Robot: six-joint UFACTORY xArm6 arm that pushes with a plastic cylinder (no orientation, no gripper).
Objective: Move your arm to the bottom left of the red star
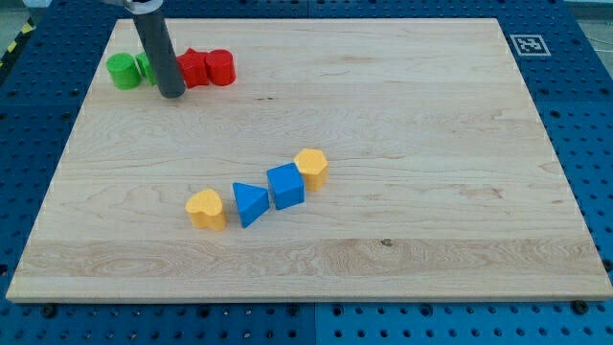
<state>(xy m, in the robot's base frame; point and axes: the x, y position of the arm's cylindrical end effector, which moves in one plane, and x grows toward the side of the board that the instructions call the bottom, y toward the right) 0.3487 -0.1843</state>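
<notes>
Our tip [172, 94] sits just below-left of the red star [194, 68] (half hidden behind the rod). No hand here, nothing held. Drifting up-right would bump the star into the red cylinder [220, 67].

Colour log, placed relative to my tip [172, 94]:
- Rod ending at the tip: dark grey, plain.
- Green cylinder [122, 71], to the view's left of the tip: bright green.
- Second green block [145, 66], mostly behind the rod: same green; shape not readable.
- Red star [194, 67], just right of the tip: solid red.
- Red cylinder [220, 67], further right: matching red.
- Yellow heart [206, 208], blue triangle [250, 203], blue cube [285, 185], yellow block [311, 167]: row well below-right of the tip.
- Board [402, 105]: pale wood grain.
- Surrounding base [584, 115]: blue, dotted with holes.
- Corner tag [526, 44]: black-and-white pattern.
</notes>
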